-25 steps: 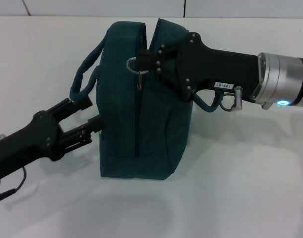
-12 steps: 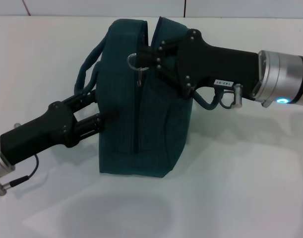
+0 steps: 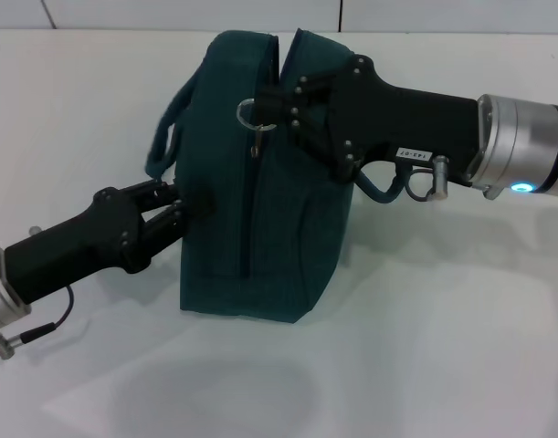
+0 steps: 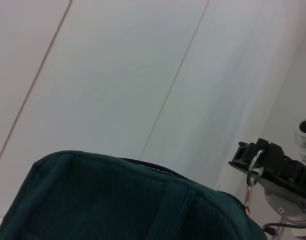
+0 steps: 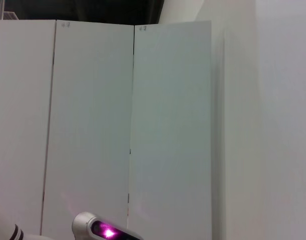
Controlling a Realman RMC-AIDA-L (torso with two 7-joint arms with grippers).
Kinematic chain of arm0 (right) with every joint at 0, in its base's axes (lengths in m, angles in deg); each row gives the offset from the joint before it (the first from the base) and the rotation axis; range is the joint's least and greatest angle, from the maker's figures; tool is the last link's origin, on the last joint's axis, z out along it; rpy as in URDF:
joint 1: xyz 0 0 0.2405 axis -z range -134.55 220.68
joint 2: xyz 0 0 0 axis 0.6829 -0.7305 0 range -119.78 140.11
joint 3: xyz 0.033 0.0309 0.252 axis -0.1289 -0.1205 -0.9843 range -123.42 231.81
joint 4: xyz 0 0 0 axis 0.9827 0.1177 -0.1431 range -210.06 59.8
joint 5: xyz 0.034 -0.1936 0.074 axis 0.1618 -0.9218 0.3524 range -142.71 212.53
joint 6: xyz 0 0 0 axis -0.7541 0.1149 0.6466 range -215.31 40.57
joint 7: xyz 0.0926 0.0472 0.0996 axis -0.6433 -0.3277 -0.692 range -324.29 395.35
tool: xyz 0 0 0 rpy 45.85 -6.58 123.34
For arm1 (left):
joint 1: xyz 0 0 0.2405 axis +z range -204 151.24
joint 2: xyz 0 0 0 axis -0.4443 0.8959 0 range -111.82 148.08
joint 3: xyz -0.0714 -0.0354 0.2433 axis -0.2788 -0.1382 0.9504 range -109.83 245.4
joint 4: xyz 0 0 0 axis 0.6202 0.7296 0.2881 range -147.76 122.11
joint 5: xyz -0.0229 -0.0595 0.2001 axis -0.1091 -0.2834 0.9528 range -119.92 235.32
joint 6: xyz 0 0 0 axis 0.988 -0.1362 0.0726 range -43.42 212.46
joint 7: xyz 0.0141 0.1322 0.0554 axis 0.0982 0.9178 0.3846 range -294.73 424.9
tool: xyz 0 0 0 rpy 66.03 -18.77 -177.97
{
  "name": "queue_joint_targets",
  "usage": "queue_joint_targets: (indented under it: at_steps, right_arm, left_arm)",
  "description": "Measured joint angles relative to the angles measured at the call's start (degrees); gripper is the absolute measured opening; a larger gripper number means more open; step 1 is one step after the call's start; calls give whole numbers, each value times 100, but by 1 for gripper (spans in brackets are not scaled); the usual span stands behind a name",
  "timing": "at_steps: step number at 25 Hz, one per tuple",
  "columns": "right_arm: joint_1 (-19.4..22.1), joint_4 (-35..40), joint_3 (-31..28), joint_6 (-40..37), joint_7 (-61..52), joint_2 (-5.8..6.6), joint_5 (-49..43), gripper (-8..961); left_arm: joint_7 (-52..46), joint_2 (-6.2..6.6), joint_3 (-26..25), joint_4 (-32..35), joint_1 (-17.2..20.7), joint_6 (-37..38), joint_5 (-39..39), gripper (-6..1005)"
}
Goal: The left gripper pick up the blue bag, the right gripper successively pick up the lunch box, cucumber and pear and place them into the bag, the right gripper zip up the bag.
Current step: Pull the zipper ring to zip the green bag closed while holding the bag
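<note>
The blue bag, dark teal fabric, stands upright on the white table, zipped nearly to its top. The right gripper is clamped on the ring pull near the bag's top. The left gripper is closing on the bag's left side under the loop handles.

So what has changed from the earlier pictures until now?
The left pincer moved in toward the blue bag, and its fingers began to close on the bag's left side below the handles. The bag tilted slightly, its bottom left corner lifting. The right pincer stayed at the ring zip pull near the top; the zip stayed there.
</note>
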Motion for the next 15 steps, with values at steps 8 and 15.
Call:
queue_joint_targets:
  at_steps: [8, 15]
  right_arm:
    - [24, -1, 2, 0, -2, 0, 66, 13]
    - [48, -42, -26, 48, -1, 0, 177, 13]
  left_arm:
    - [51, 1, 78, 0, -5, 1, 3, 217]
    - [46, 32, 418, 12, 7, 43, 46, 105]
